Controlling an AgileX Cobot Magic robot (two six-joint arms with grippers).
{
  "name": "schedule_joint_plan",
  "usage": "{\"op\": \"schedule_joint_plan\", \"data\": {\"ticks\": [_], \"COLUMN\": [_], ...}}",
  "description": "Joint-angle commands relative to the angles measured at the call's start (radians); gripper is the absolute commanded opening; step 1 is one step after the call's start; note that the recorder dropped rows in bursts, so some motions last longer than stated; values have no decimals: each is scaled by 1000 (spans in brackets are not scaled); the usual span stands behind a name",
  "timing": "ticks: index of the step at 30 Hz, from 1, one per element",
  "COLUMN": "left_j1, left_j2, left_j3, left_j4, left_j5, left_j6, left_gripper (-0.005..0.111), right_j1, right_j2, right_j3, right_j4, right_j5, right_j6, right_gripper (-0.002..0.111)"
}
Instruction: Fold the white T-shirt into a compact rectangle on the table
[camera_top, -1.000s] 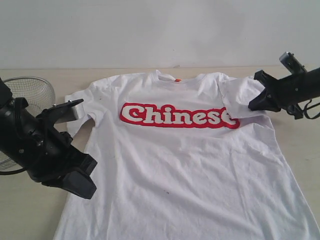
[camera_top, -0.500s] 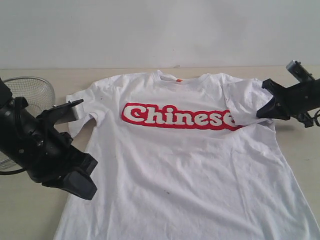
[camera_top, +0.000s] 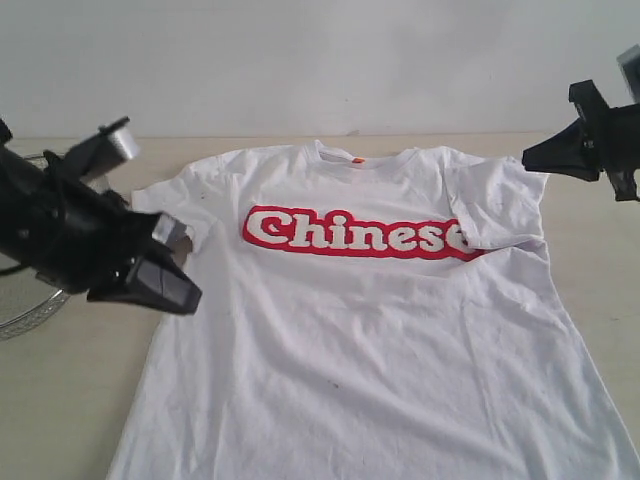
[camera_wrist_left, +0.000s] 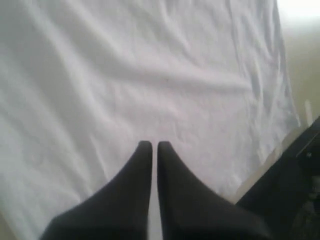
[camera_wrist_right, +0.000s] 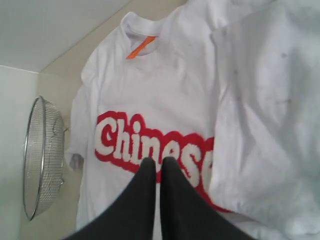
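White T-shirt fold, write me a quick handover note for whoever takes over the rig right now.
Left hand: shut, empty, over the shirt's left edge.
Right hand: shut, empty, by the folded sleeve.
White T-shirt: face up on the table.
Done: right-side sleeve folded in over the lettering's end.
Left: left-side sleeve, both long sides, then the bottom-up fold.

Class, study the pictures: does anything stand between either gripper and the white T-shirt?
Nothing visible does. The left gripper hangs shut over bare cloth of the white T-shirt; the right gripper, also shut, has a clear line to its lettering. The wire basket sits off to the shirt's side.
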Motion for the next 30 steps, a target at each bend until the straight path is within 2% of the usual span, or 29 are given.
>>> {"op": "schedule_joint_plan", "data": {"ticks": [1, 4, 7, 13, 16, 20, 22, 25, 30], "left_j1": [86, 149, 198, 265, 266, 266, 266, 239, 175], "left_j2": [4, 34, 71, 101, 114, 158, 189, 238, 318], "left_j3": [-78, -144, -224, -288, -288, -288, -288, -288, -288], "left_j4": [-48, -43, -7, 68, 66, 48, -16, -143, -243], "left_j5": [-75, -99, -62, -54, -49, -69, -79, -53, -103], "left_j6": [-6, -7, -39, -77, -85, -145, -192, -164, -222], "left_gripper": [5, 5, 5, 5, 17, 52, 63, 64, 62], "right_j1": [-5, 20, 95, 351, 449, 513, 520, 518, 518], "right_j2": [-120, -200, -259, -294, -294, -294, -294, -294, -294], "right_j3": [117, 211, 263, 237, 231, 231, 231, 231, 231], "right_j4": [67, 79, 74, -46, -87, -95, -111, -159, -211], "right_j5": [0, -27, -66, -201, -316, -369, -360, -359, -364], "right_j6": [-88, -144, -187, -227, -198, -175, -159, -113, -85], "right_gripper": [0, 0, 0, 0, 0, 0, 0, 0, 0]}}
